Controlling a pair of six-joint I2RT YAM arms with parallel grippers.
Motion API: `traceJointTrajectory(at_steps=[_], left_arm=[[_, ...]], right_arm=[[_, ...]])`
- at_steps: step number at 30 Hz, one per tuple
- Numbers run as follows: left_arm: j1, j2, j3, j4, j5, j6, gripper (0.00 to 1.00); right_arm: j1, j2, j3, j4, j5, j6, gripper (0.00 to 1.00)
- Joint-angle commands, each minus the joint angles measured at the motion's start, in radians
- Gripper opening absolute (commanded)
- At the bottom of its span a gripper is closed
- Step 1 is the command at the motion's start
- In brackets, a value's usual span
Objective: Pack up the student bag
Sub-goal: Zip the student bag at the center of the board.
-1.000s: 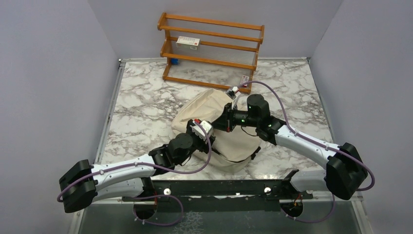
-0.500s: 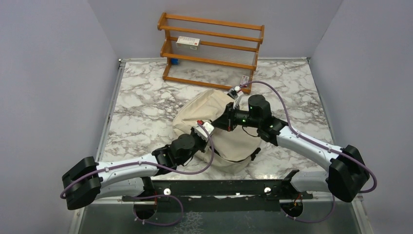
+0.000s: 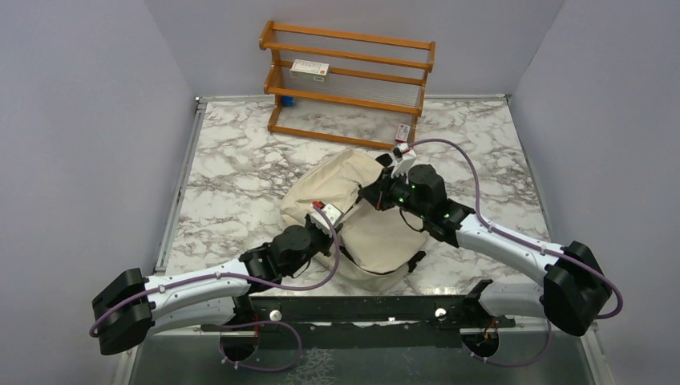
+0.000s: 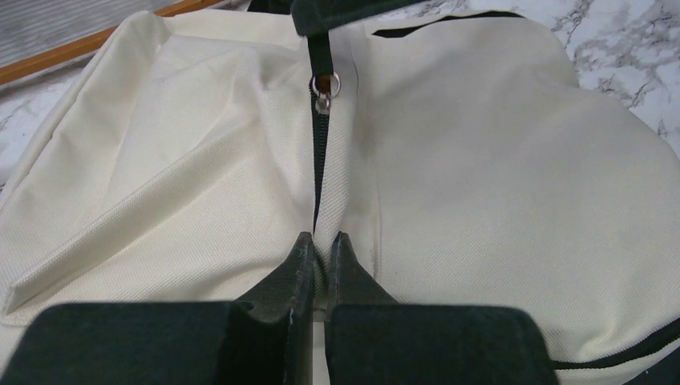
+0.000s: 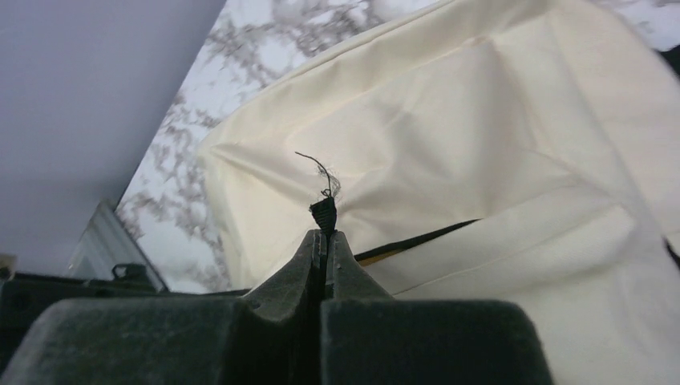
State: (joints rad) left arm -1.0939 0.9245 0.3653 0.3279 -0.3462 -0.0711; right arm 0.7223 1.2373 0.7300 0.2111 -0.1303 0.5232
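- The left gripper (image 4: 321,245) is pressed nearly together, and a ridge of cream fabric beside the zip line (image 4: 319,164) is pinched between its tips.
- The right gripper (image 5: 325,238) is clamped tight on a black pull tab (image 5: 323,213), from which a frayed thread curls upward.
- In the left wrist view, the same tab is seen drawn taut at the top centre, with the metal slider (image 4: 325,83) just below it.
- The student bag (image 3: 373,234) is laid on the marble table (image 3: 232,160), in the lower middle of the top view and close to the near edge.
- Bare marble is seen to the left and right of the bag, and a narrower strip between the bag and the wooden rack (image 3: 349,88) at the upper centre.
- The walls are met at the left, right and far edges of the table.
- In the top view, the left fingertips are hidden by the wrist, but the right ones can be seen.
- The bag's inside cannot be made out.
- Its outline is cut off in both wrist views.
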Motion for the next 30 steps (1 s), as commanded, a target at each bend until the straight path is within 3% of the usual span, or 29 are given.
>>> traceJointTrajectory(at_steps=[1,8,20,30], left_arm=[[-0.001,-0.024,-0.024,-0.081,0.044,-0.031,0.0],[0.0,-0.047,-0.04,-0.087,0.053,-0.054,0.0],[0.0,-0.082,-0.063,-0.106,0.074,-0.083,0.0],[-0.001,-0.109,-0.076,-0.134,0.064,-0.104,0.0]], right_arm=[[-0.021,-0.034,-0.014,0.117,0.309,-0.035,0.01],[-0.044,0.015,-0.014,0.135,0.363,-0.107,0.01],[-0.197,0.172,0.002,0.119,0.308,-0.113,0.01],[-0.326,0.309,0.064,-0.004,0.281,-0.103,0.01]])
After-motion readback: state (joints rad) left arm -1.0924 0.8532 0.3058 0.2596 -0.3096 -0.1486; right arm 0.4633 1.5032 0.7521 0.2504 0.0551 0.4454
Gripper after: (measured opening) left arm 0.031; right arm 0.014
